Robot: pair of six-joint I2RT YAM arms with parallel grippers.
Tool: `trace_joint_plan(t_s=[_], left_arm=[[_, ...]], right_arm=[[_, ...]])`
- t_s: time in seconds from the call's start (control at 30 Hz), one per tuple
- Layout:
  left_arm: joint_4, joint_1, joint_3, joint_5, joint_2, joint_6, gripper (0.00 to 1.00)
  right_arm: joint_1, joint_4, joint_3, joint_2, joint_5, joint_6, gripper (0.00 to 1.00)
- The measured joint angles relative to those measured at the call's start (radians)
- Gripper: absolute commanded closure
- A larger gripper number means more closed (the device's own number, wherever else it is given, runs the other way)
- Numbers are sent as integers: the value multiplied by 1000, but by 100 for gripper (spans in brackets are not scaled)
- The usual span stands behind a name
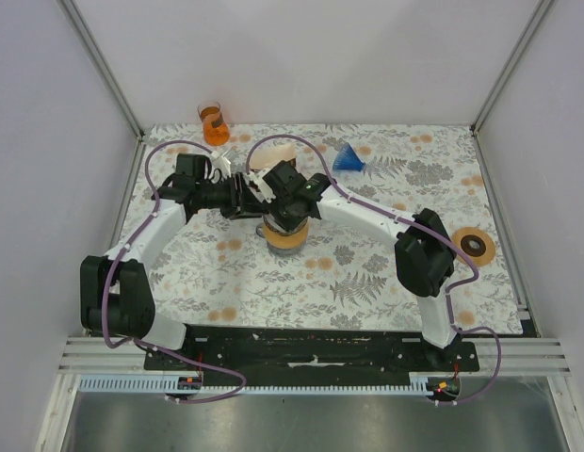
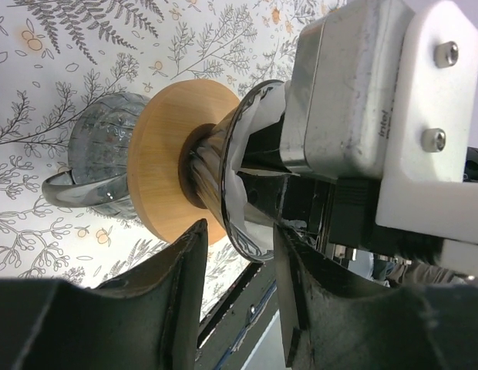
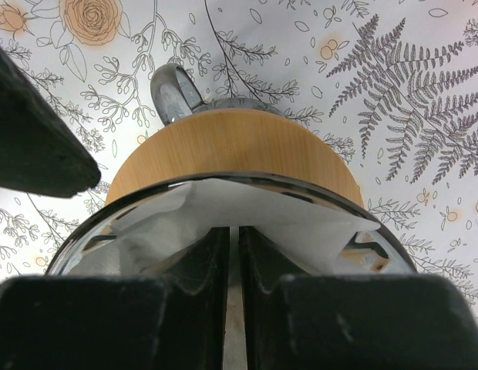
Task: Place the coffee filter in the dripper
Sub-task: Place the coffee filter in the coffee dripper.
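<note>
The glass dripper [image 1: 283, 235] with a wooden collar [image 2: 173, 146] sits on a glass carafe [image 2: 100, 154] at the table's middle. The white coffee filter [image 3: 262, 204] lies inside the dripper's dark rim [image 3: 301, 183]; it also shows in the left wrist view [image 2: 227, 166]. My right gripper [image 3: 233, 235] reaches down into the dripper from above, its jaws almost closed, with a thin strip of the filter between them. My left gripper [image 2: 240, 231] is open, level with the dripper on its left side, its jaws on either side of the rim's edge without touching it.
An orange cup [image 1: 214, 122] stands at the back left and a blue funnel [image 1: 348, 158] at the back right. A wooden disc with a dark centre lies at the right edge. The two wrists crowd close together over the dripper.
</note>
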Motion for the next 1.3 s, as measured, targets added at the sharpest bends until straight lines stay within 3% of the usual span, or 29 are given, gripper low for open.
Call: trace_joint_plan(t_s=[0.1,0.47,0.63,0.73,0.97,1.3], left_arm=[[9,-10,-2,-2,0,-6,73],[20,-17,-13,-39,0,-6,98],[20,-17,-13,-44,0,-6,98],[20,-18,-13,-48,0,-6,98],[16,-29,-10,-56,0,1,98],[5,-34,-3,-69,0,14,98]], right_arm=[[0,-5,4,2,3,3,82],[6,-14,8,3,26,1,82],[8,-18,12,3,35,-1,84],[8,-29,21,3,42,-5,100],[10,-119,157,18,55,-8,100],[9,-179,179,17,63,-6,100]])
